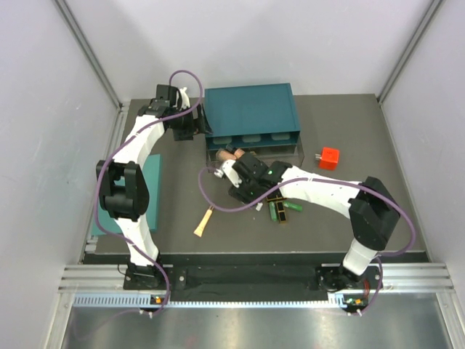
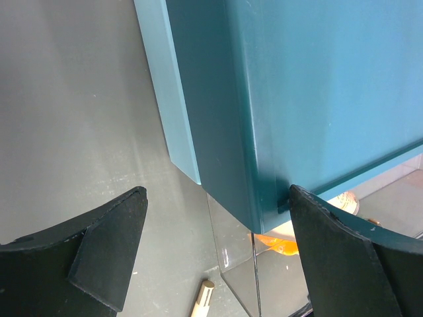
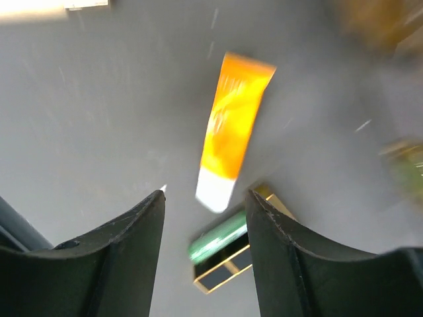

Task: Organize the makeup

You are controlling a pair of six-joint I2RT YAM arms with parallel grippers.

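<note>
1. The left gripper (image 2: 218, 193) is held wide open at the corner of the teal box (image 1: 251, 109).
2. A cream slim tube (image 1: 203, 222) is seen lying alone on the table (image 1: 349, 123).
3. The right gripper (image 3: 206, 195) is held open over the orange-white tube (image 3: 232, 129), which is not touched.
4. Green sticks (image 1: 280, 211) are seen close by.

Ahead of the black fingers (image 3: 125, 257), which are matt hard plastic, the orange-white tube (image 3: 231, 129) looks like soft glossy plastic; nearer them a green stick (image 3: 217, 241) shines, beside a black case (image 3: 221, 281) with a bright metallic gold edge; the table (image 3: 99, 119) beneath is dull grey and finely scratched; the teal box (image 2: 317, 86) is smooth with a satin sheen; its tray (image 2: 234, 257) is clear plastic.
</note>
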